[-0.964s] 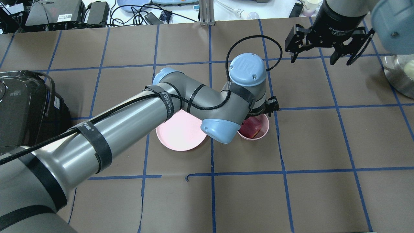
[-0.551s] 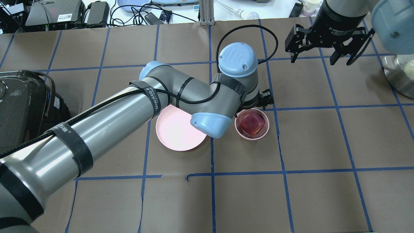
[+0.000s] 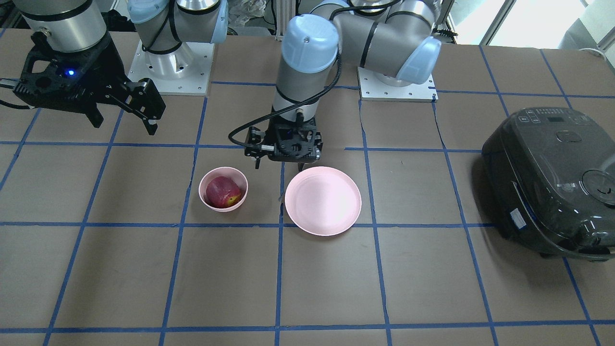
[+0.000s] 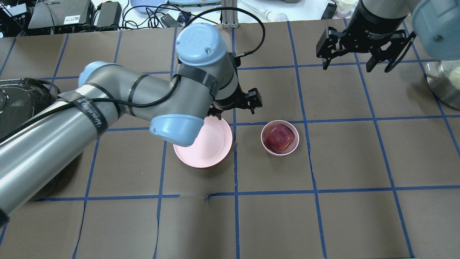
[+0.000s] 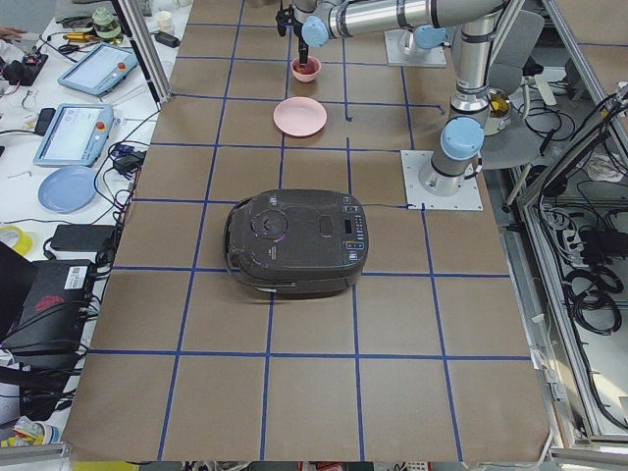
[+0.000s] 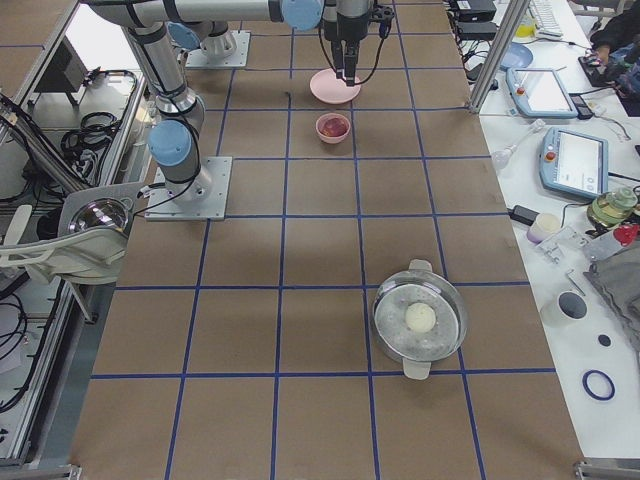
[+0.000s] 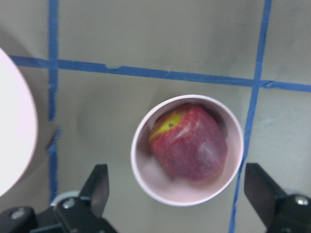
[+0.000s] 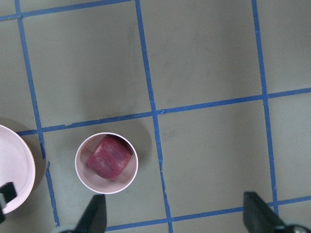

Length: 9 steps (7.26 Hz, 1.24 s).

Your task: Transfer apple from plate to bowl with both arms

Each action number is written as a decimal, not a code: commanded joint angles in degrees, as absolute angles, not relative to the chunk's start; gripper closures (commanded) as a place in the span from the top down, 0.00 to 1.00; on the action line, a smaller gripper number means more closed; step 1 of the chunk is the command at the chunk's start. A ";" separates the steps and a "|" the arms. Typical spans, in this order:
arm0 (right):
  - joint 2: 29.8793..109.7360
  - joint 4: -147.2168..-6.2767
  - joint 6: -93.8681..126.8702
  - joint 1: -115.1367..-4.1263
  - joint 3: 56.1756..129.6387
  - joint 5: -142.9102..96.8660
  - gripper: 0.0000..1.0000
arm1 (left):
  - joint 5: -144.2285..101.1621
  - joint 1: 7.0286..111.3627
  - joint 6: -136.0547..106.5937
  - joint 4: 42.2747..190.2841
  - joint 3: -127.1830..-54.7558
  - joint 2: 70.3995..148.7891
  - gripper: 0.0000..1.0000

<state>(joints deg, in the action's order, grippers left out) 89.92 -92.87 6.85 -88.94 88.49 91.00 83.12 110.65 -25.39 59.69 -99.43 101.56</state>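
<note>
Sitting in the bowl (image 3: pixel 223 207), the apple (image 3: pixel 222 192) is just beside the plate (image 3: pixel 323 201). The left gripper (image 3: pixel 279 165) hangs empty, jaws spread, above the gap between them. The right gripper (image 3: pixel 125 120), also spread and empty, hangs well apart.

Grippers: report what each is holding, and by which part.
Nothing is held. The left gripper and the right gripper are both open and empty above the table; the apple lies free in the bowl.
</note>
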 commanded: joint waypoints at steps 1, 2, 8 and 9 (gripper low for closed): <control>89.91 -92.90 6.94 -88.95 88.42 90.97 1.00 | 83.23 101.82 -14.13 70.52 -98.88 93.72 1.00; 89.91 -92.90 6.94 -88.95 88.42 90.97 1.00 | 84.54 97.51 -11.19 74.93 -96.61 91.78 1.00; 89.83 -93.25 6.94 -89.12 88.33 90.79 1.00 | 89.90 90.44 -6.42 89.56 -83.85 93.69 1.00; 89.82 -93.34 6.94 -89.12 88.24 90.88 1.00 | 89.82 90.44 -6.42 89.56 -83.76 93.69 1.00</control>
<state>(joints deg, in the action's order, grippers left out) 89.86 -93.24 6.97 -89.10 88.32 90.82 89.03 90.58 -6.59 89.43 -83.88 93.66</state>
